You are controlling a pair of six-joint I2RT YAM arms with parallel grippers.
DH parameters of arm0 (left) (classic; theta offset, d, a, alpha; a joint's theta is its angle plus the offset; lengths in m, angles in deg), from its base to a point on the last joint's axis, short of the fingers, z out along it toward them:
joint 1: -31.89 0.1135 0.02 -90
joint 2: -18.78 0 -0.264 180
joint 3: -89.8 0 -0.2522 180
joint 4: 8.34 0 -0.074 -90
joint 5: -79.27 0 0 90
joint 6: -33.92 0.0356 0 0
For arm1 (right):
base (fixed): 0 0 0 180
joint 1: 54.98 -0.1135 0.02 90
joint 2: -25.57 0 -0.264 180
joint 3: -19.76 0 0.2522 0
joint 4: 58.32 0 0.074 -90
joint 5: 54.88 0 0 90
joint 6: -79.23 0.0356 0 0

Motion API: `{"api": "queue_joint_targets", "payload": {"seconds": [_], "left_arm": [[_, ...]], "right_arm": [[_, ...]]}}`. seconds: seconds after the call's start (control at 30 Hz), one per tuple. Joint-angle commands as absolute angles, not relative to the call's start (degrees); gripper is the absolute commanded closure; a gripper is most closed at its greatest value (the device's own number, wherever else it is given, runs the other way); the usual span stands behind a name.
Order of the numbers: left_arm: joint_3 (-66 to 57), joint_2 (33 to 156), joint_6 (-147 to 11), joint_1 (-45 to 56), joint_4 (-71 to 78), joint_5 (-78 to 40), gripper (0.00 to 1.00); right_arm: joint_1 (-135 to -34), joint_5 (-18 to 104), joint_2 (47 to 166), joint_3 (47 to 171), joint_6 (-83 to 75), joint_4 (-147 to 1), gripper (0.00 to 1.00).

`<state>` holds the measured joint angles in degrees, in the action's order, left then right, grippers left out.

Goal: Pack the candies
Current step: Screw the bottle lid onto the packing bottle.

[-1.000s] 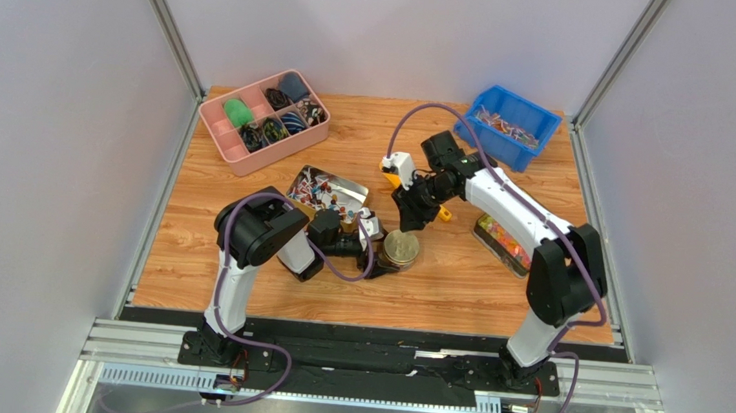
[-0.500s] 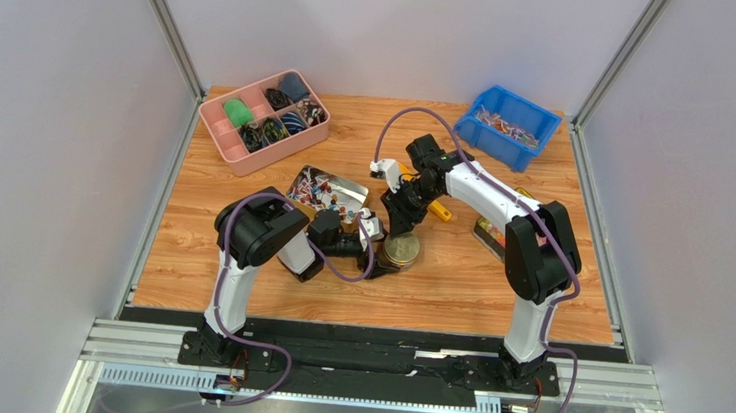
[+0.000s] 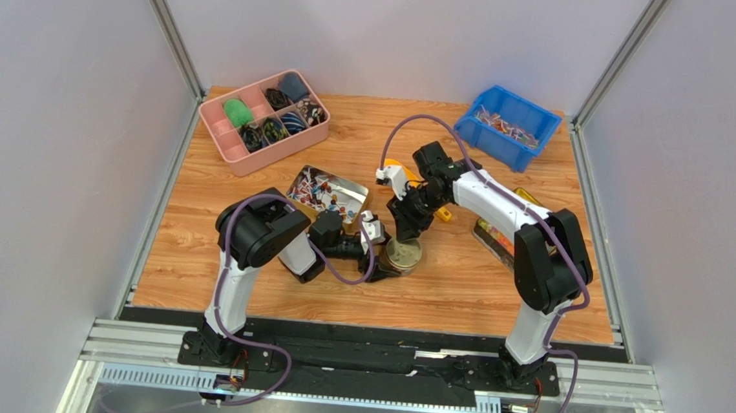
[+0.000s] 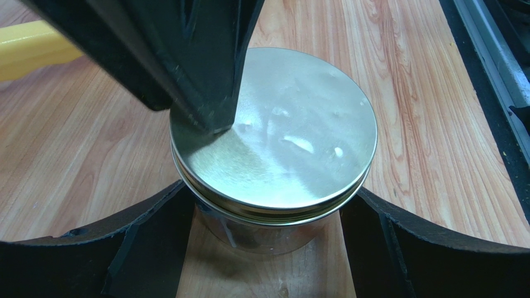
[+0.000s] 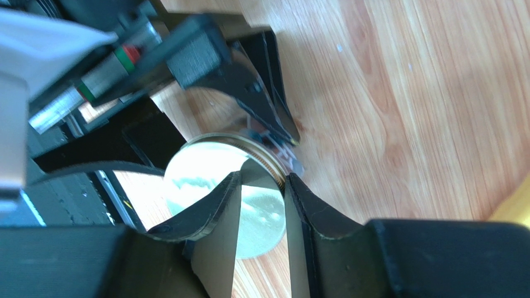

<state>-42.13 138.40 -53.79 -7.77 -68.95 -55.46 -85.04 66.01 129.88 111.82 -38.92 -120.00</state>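
Top external view: one round tin [image 3: 402, 253] stands in the middle of the table [image 3: 454, 285]. One left claw [image 4: 270, 214] is spread wide and hugs the round tin on both sides. One right claw [image 5: 262, 180] is open just a little and holds nothing. Its tips touch the one shiny lid [image 4: 280, 130]. Many candies [image 3: 322, 192] lie in one flat open tin [image 3: 358, 188] just behind. One blue box [image 3: 502, 156] sits far back.

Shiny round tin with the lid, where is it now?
In the top view the round tin sits mid-table, inside the left pincer, with the right pincer touching its lid; the open candy tray lies just beyond it, to the left.
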Motion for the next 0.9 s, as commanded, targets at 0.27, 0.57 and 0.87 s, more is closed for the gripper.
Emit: {"api": "queue_joint_targets", "payload": {"seconds": [0.27,0.57,0.87], "left_arm": [[-41.1,137.5,-52.9,-7.0,-75.8,-53.7,0.42],[-41.0,137.6,-53.1,-7.0,-75.7,-54.0,0.42],[-41.0,137.6,-53.0,-7.0,-75.7,-53.9,0.42]], "right_arm": [[-83.8,63.2,120.5,103.1,-39.2,-122.7,0.67],[-83.8,60.9,115.6,102.1,-38.8,-122.6,0.67],[-83.8,63.9,122.6,113.1,-38.5,-122.4,0.58]]}}
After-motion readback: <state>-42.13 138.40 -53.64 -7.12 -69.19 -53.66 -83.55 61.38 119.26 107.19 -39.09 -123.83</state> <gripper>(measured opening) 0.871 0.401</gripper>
